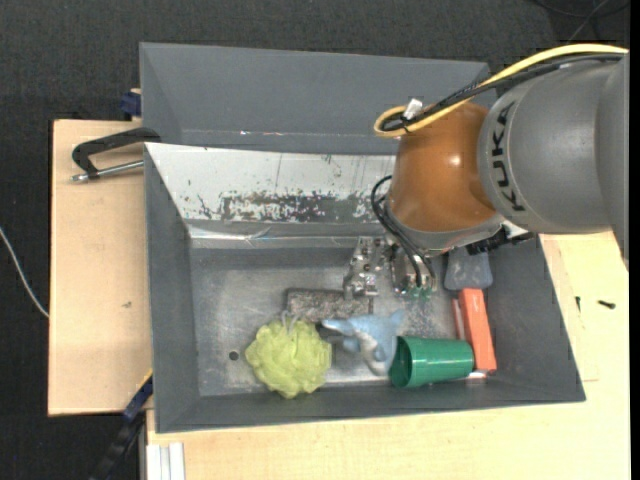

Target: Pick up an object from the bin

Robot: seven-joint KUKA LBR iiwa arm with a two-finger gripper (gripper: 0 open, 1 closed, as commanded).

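Item nearest pincer (385, 268) — pale blue crumpled thing (362, 330), bin (165, 268) front, between yellow-green pouf (288, 358) and green cup (430, 360). I judge it light, limp — pinch a raised fold. Pincer's spread I cannot tell.

You can read one word: KUKA, in black capitals turned sideways, on the grey housing of the arm (560, 138), just beside its orange cover (440, 168).

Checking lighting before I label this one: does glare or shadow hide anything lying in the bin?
Camera view: a bright reflection streaks the bin's back wall, above the contents; a soft highlight sits on the arm's orange cover; the green cup and yellow-green puff are evenly lit, no glare over them.
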